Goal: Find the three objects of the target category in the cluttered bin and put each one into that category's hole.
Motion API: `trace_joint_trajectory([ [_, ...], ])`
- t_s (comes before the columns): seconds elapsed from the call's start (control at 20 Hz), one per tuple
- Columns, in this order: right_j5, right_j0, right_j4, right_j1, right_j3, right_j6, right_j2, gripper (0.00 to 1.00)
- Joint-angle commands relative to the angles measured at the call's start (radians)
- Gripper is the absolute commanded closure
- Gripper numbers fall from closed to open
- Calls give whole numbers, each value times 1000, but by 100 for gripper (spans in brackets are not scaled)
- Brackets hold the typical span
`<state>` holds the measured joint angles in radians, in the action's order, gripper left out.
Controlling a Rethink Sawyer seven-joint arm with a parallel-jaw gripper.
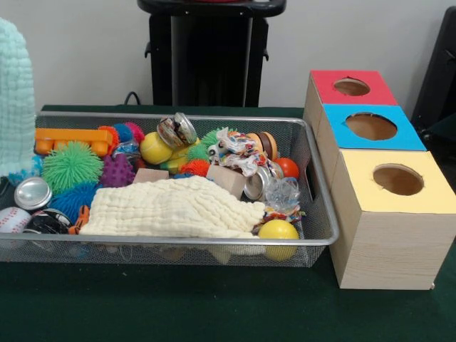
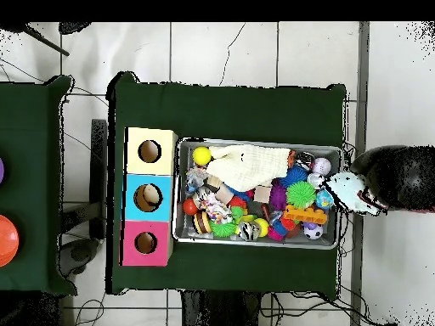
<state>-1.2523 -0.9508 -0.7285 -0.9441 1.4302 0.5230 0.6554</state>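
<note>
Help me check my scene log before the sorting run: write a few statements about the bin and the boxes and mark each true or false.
1. The cream cloth lies inside the mesh bin. True.
2. The yellow box stands farthest from the front camera. False: the red box does.
3. A yellow ball sits in the bin corner nearest the yellow box. True.
4. The gripper hangs over the bin. False: no gripper shows in either view.

A dark green cloth [image 1: 214, 306] covers the table; white tiled floor [image 2: 255, 51] surrounds it.
</note>
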Motion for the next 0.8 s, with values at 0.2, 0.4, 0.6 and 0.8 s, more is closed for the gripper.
trace_joint_trajectory([
  [0.2, 68, 27, 212, 80, 145, 396, -135, 100],
  [0.4, 51, 72, 285, 124, 167, 532, -221, 100],
  [0.6, 106, 107, 324, 164, 162, 606, -281, 100],
  [0.8, 183, 126, 336, 176, 193, 651, -324, 100],
])
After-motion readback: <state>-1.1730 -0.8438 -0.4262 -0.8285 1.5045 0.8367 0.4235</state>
